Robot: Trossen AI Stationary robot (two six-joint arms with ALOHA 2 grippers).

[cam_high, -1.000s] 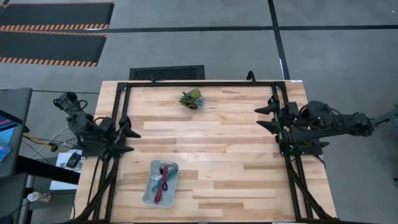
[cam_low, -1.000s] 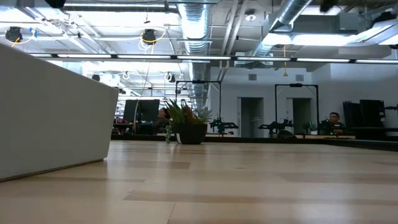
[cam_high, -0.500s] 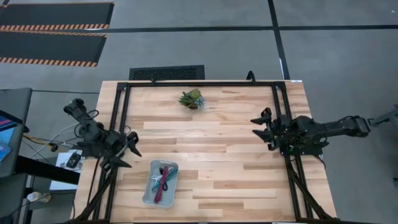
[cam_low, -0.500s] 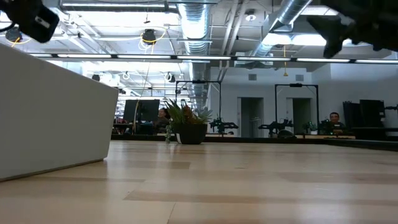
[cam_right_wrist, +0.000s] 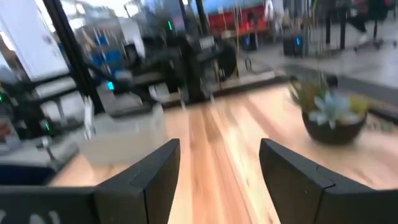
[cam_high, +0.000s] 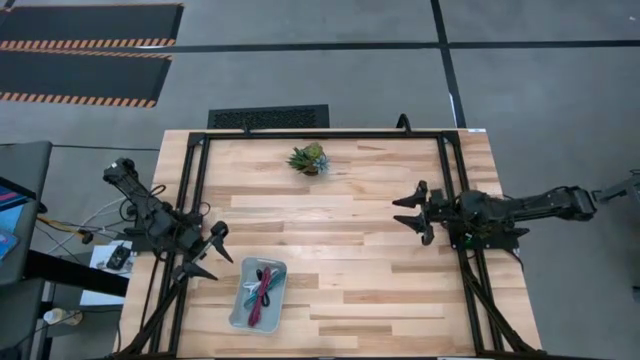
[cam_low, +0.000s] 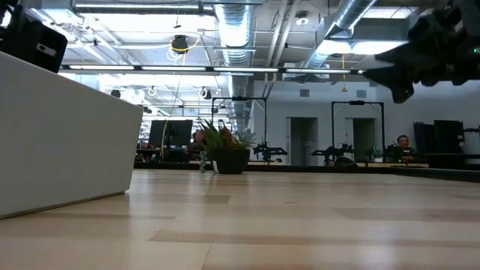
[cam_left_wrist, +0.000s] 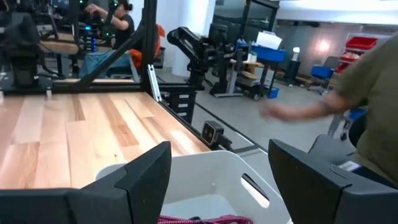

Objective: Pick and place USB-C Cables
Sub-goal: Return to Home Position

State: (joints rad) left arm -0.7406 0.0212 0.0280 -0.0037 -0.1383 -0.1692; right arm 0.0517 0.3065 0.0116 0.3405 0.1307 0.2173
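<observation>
A pale tray (cam_high: 236,312) sits near the table's near-left corner. In it lie the coiled cable bundles, magenta-pink (cam_high: 265,290) beside teal (cam_high: 250,293); the white-grey one is hard to make out against the tray. My left gripper (cam_high: 212,256) is open, above the table just left of and beyond the tray. Its wrist view looks over the tray's rim (cam_left_wrist: 205,163) at a strip of the magenta cable (cam_left_wrist: 199,219). My right gripper (cam_high: 412,212) is open over the table's right half, pointing toward the left edge.
A small potted plant (cam_high: 308,158) stands near the far edge, also seen as the plant (cam_right_wrist: 329,118) in the right wrist view. A black frame (cam_high: 320,135) rims the table. A person's arm (cam_left_wrist: 298,109) shows beyond the table. Bare wood lies between the grippers.
My left gripper has swung toward the near edge and the tray, turning to point at it. My right gripper has sunk lower, out over the wood. Both arms have come down into the low view. The tray and cables have stayed put.
</observation>
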